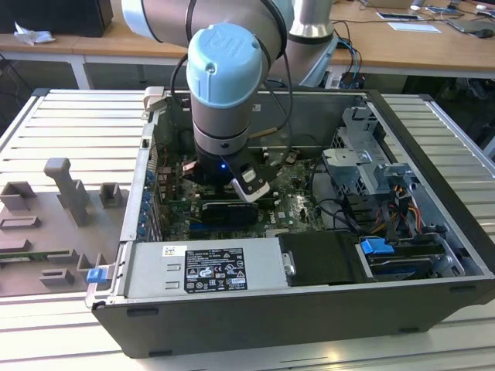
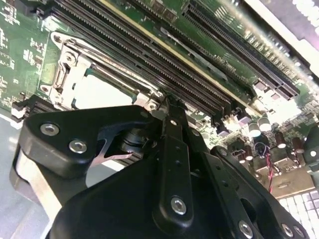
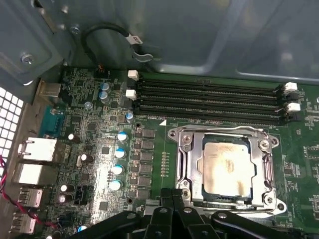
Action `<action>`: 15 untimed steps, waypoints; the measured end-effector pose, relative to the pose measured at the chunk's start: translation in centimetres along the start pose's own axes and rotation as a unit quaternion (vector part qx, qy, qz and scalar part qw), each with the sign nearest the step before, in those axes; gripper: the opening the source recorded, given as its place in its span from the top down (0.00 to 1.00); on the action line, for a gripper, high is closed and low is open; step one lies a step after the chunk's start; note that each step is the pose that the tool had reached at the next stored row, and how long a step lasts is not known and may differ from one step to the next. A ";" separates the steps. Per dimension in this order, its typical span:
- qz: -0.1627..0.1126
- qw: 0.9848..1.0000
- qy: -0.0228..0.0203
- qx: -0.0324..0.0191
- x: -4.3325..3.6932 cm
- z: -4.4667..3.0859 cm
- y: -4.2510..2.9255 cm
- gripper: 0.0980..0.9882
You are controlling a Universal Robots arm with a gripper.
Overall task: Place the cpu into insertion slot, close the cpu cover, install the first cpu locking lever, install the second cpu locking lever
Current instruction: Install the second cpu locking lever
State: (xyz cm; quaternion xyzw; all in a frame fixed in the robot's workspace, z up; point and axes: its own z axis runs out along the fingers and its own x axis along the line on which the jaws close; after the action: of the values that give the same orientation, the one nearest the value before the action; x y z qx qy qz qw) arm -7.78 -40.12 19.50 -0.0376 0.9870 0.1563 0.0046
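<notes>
- Right now the arm [image 1: 224, 69] is reaching down into the open case [image 1: 433, 154], which is lying on a slatted table [image 1: 77, 131]; the exterior view is giving this overall layout, with the wrist blocking the socket area.
- In that same view a grey fixture tray [image 1: 54, 224] is sitting right beside the case on the exterior view's left, and the power supply [image 1: 209, 270] is lying along the case's near wall.
- The first wrist view is showing the board from above: the cpu [image 3: 227, 162] is sitting flat inside the slot [image 3: 174, 133], its pale top facing up.
- The cover [image 3: 261, 167] is lying down around the cpu, framing it on all sides through its square cut-out.
- The gripper [image 3: 173, 195] is hovering at the slot's edge, just beside the cover; its fingers are pressing together, and I am seeing nothing held between them.
- The memory slots [image 3: 209, 99] are running alongside the slot on the side opposite the gripper, while a column of capacitors [image 3: 119, 137] and the rear ports [image 3: 30, 149] are standing further off.
- The second wrist view is looking low past the gripper [image 2: 167, 107], so the cpu [image 2: 102, 92] and cover [image 2: 67, 74] are appearing at a slant beyond the black linkage, with the memory slots [image 2: 149, 55] stretching away behind them.
- Whether the fingertips are touching the cover or anything on the slot's rim is not showing clearly in either wrist view.
</notes>
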 end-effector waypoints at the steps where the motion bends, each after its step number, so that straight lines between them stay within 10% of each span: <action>1: 0.000 1.000 0.000 0.000 0.00 -0.01 0.01 0.99; 15: 0.000 1.000 0.000 0.000 -0.04 -1.63 0.53 0.99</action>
State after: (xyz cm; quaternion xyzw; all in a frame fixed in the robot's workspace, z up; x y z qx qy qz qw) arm -7.78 -40.12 21.21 -0.0377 0.9869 0.1568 0.0047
